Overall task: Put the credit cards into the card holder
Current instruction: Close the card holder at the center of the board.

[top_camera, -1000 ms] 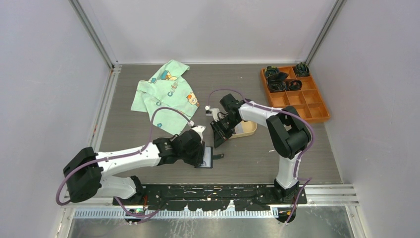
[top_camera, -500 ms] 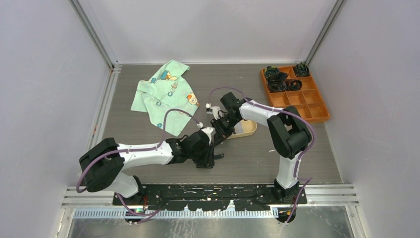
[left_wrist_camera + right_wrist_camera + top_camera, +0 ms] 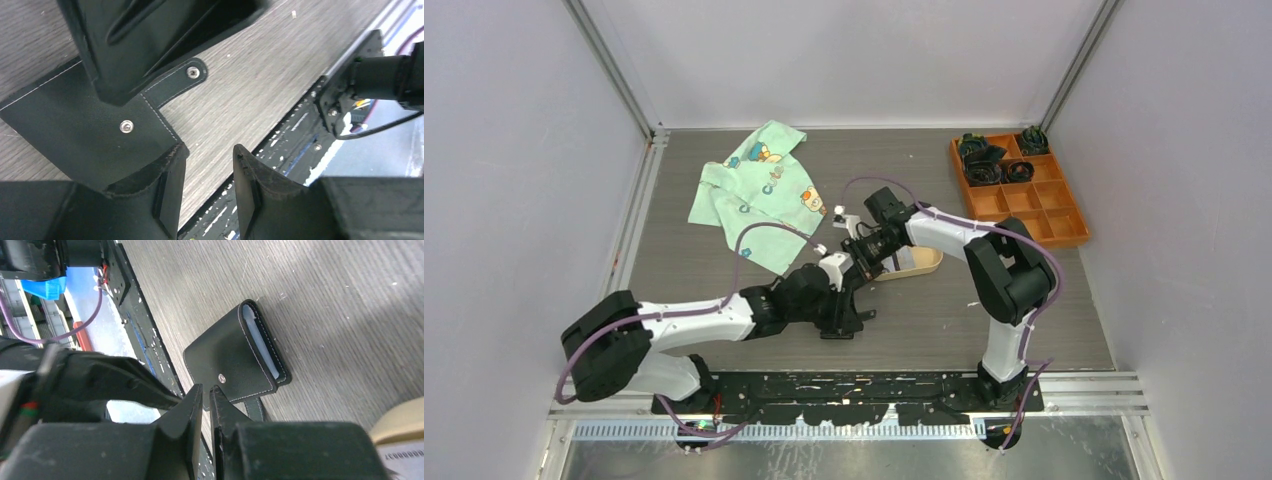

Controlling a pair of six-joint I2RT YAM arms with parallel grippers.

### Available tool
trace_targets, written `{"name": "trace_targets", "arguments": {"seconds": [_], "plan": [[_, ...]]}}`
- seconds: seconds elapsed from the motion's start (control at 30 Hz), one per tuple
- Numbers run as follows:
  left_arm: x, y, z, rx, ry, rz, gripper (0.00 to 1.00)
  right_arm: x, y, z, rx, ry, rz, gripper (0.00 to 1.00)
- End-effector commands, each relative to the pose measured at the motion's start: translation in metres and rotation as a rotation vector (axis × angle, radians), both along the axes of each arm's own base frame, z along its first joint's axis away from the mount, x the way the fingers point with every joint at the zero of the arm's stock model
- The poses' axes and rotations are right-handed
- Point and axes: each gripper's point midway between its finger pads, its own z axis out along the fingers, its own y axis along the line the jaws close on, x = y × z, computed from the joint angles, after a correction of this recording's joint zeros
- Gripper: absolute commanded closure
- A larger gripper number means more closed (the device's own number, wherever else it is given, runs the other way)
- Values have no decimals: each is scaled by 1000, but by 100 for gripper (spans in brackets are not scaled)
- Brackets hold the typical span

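Note:
The black card holder (image 3: 837, 329) lies folded on the table with its snap tab (image 3: 186, 76) sticking out. The pale edges of the credit cards (image 3: 261, 342) show inside its fold (image 3: 230, 360). My left gripper (image 3: 851, 306) hovers at the holder's corner (image 3: 75, 125). It is open (image 3: 207, 172), with bare table between its fingers. My right gripper (image 3: 862, 262) hangs just above the holder. Its jaws (image 3: 206, 391) are almost together, with nothing in them. A white printed card (image 3: 400, 457) lies in the beige tray (image 3: 921, 263).
A green child's shirt (image 3: 759, 190) lies at the back left. An orange compartment tray (image 3: 1064, 215) with black items stands at the back right. The black mounting rail (image 3: 854, 385) runs along the near edge. My two arms crowd close together over the holder.
My left gripper has opened from shut, and its arm has moved right and forward beside the card holder. The right gripper has shifted slightly away, its jaws unchanged.

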Motion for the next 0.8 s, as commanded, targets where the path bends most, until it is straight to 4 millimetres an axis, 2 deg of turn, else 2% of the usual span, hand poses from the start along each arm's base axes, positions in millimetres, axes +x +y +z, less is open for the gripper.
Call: {"name": "trace_targets", "arguments": {"seconds": [0.0, 0.07, 0.17, 0.27, 0.37, 0.5, 0.63, 0.7, 0.73, 0.77], "plan": [[3, -12, 52, -185, -99, -33, 60, 2, 4, -12, -59, -16, 7, 83], [3, -3, 64, -206, -140, -25, 60, 4, -1, -20, -112, -20, 1, 84], [6, 21, 67, -166, -202, 23, 57, 7, -8, -27, -157, -55, 16, 84], [15, 58, 46, -55, -228, 137, 48, 9, -11, -28, -176, -75, 22, 84], [14, 81, 24, -9, -191, 203, 46, 11, -13, -21, -171, -114, 42, 84], [8, 89, 5, -46, -129, 248, 46, 14, -17, 1, -132, -241, 95, 84], [7, 85, 2, -87, -110, 263, 43, 9, -25, 34, -39, -450, 191, 81], [7, 82, 2, -103, -104, 258, 42, -2, -31, 46, 30, -571, 271, 73], [7, 79, 1, -110, -99, 251, 42, -9, -35, 54, 74, -639, 317, 65], [7, 77, 0, -116, -93, 248, 42, -19, -40, 54, 110, -689, 381, 57]]}}
